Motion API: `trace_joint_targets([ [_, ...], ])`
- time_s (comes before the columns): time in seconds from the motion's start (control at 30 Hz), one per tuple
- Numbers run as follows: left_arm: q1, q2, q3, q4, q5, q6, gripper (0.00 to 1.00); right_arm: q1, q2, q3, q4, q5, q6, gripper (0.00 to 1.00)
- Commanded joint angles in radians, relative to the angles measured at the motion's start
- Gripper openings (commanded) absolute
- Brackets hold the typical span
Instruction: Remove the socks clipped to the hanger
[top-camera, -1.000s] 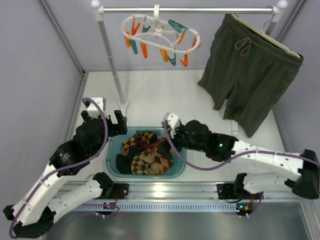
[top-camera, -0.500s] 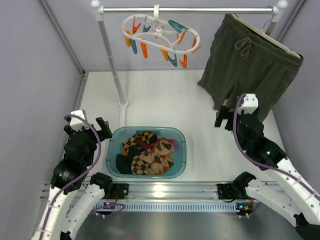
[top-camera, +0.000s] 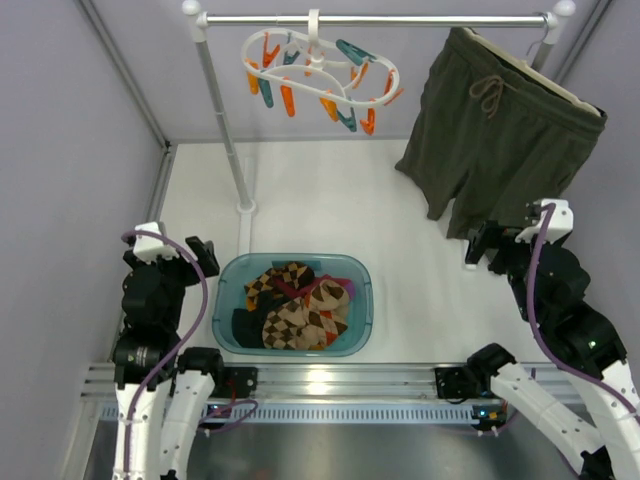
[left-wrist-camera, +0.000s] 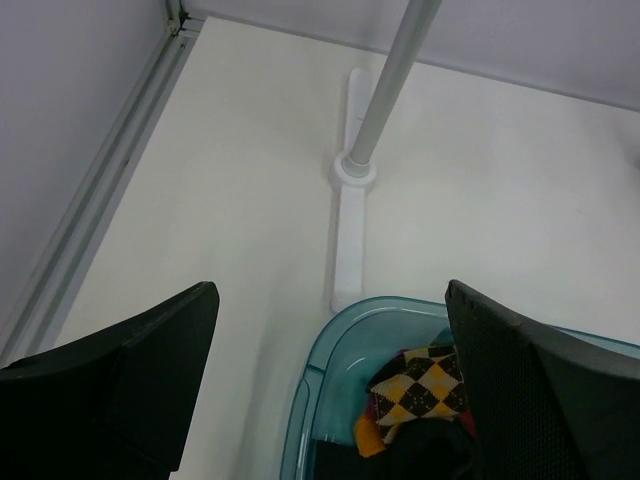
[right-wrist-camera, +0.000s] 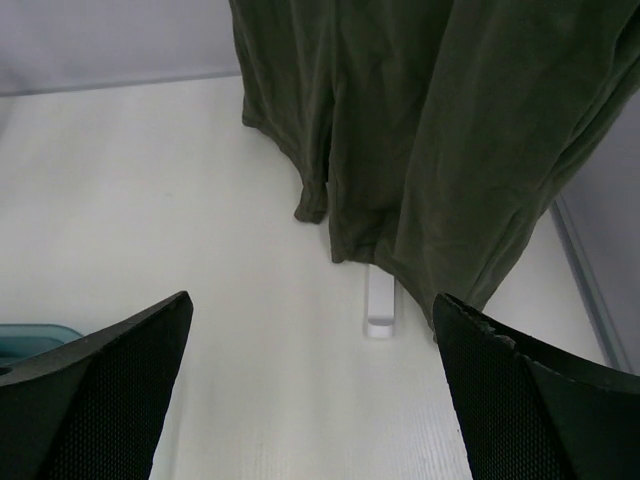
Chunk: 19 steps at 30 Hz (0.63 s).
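The white double-ring hanger (top-camera: 322, 68) hangs by its hook from the rail at the back, with orange and teal pegs dangling and no sock on it. The socks (top-camera: 292, 305), argyle, black and purple-orange, lie heaped in a teal basin (top-camera: 362, 300); an argyle one shows in the left wrist view (left-wrist-camera: 422, 385). My left gripper (top-camera: 200, 255) is open and empty, left of the basin. My right gripper (top-camera: 482, 245) is open and empty, at the right below the shorts.
Olive-green drawstring shorts (top-camera: 500, 130) hang from the rail's right end, also in the right wrist view (right-wrist-camera: 430, 130). The rail's left post (top-camera: 225, 130) stands on a white foot (left-wrist-camera: 350, 190); another foot (right-wrist-camera: 380, 300) lies under the shorts. Grey walls close both sides.
Both arms have pulled back from the basin to the sides, the left to the left edge, the right to below the shorts. The socks stayed in the basin.
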Motion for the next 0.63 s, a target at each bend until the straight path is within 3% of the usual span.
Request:
trace_joint_targets([
  [0.0, 0.007, -0.043, -0.028, 0.069, 0.068, 0.016, 0.99, -0.007, -0.010, 0.025, -0.080, 0.001, -0.025, 0.99],
  [0.6, 0.005, -0.073, -0.025, 0.069, 0.090, 0.021, 0.99, -0.007, -0.032, -0.003, -0.047, -0.003, -0.019, 1.00],
])
